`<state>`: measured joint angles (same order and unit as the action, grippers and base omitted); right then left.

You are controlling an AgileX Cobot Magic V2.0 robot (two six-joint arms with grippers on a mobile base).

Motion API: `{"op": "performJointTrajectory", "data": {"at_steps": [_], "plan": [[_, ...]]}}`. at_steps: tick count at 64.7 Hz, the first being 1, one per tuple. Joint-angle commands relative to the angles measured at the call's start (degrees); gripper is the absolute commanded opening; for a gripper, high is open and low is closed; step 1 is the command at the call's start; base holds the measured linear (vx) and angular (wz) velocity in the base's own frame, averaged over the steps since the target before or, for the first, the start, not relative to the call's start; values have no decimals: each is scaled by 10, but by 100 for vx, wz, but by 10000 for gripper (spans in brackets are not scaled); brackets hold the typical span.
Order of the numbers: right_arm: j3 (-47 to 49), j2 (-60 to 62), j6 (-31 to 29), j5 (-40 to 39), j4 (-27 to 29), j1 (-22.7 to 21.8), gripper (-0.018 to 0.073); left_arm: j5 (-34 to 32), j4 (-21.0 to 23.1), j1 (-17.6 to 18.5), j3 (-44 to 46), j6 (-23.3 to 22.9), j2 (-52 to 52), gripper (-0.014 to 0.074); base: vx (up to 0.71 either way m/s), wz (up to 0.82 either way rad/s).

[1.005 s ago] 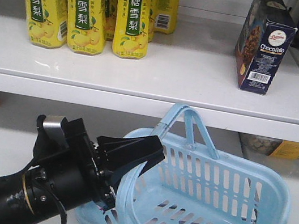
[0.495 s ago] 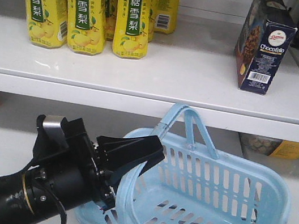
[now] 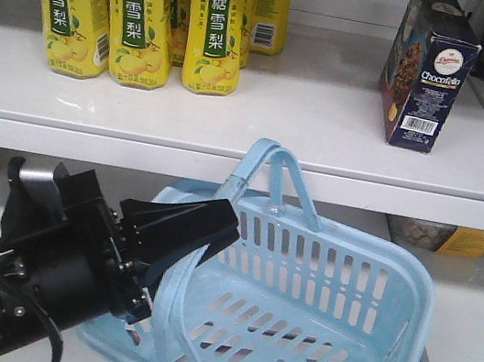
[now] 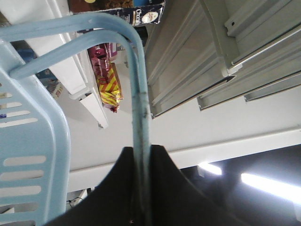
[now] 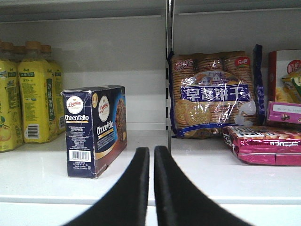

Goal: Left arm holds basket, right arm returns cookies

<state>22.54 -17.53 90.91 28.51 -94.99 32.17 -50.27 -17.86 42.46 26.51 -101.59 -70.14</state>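
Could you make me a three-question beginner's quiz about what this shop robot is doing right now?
1. True or false: the dark navy cardboard cookie box lies inside the light blue plastic basket.
2. What do the left gripper's fingers clamp?
A) a yellow bottle
B) the basket's hoop handle
C) a pink bag
3. Fill in: the right gripper's fingers are nearly together and hold ____.

Key:
1. False; it stands on the white shelf.
2. B
3. nothing
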Motion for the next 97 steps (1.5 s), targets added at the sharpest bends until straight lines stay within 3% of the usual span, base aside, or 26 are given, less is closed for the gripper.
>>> {"op": "performJointTrajectory", "data": {"at_steps": [1, 35, 40, 61, 81, 97], "plan": [[14, -5, -7, 5, -21, -2, -10, 21, 39, -8, 22, 20, 51, 0, 0, 0], [14, -5, -6, 5, -21, -2, -10, 398, 37, -16, 22, 20, 243, 0, 0, 0], [14, -5, -6, 5, -21, -2, -10, 433, 8, -33, 22, 20, 269, 0, 0, 0], [14, -5, -5, 5, -21, -2, -10, 464, -201, -149, 11, 19, 365, 0, 0, 0], [14, -5, -5, 5, -21, -2, -10, 423, -196, -247, -98, 13, 455, 0, 0, 0], [14, -5, -5, 5, -21, -2, -10, 415, -196, -345, -138, 13, 519, 0, 0, 0]]}}
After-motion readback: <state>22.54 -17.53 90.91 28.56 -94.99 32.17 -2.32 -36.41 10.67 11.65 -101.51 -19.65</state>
